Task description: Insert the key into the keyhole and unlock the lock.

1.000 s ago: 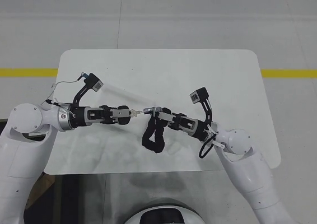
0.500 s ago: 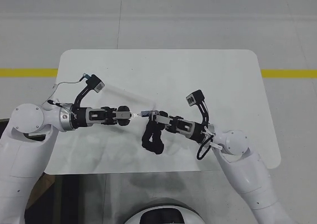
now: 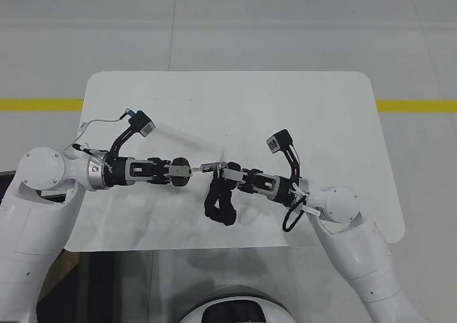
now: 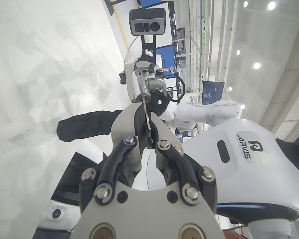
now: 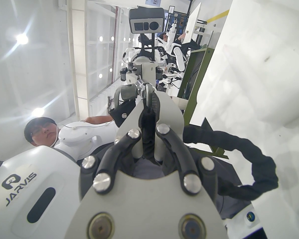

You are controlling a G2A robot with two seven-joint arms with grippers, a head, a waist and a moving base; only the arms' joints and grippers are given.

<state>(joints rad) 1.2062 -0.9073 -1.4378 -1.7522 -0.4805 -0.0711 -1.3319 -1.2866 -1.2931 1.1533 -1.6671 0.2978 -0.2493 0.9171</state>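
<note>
Above the middle of the white table [image 3: 309, 105], my left gripper [image 3: 186, 169] is shut on a small metal key [image 3: 204, 167]. In the left wrist view the key [image 4: 147, 123] points from that gripper [image 4: 145, 115] at the keyhole end of the silver lock cylinder [image 4: 143, 93], its tip touching or just inside it. My right gripper [image 3: 232, 172] is shut on the lock [image 3: 227, 169]. The lock's black sleeved cable [image 3: 220, 202] hangs in a loop below it. From the right wrist, the gripper [image 5: 147, 105] clamps the lock head [image 5: 144, 91], and the cable [image 5: 239, 148] trails aside.
Both arms meet tip to tip near the table's front middle. The black cable loop hangs above the tabletop by the front edge [image 3: 236, 246]. A yellow floor line [image 3: 430, 106] runs behind the table.
Both grippers have drifted slightly toward the table's front edge, and the gap between key and lock has closed. The cable loop swung a little with the lock.
</note>
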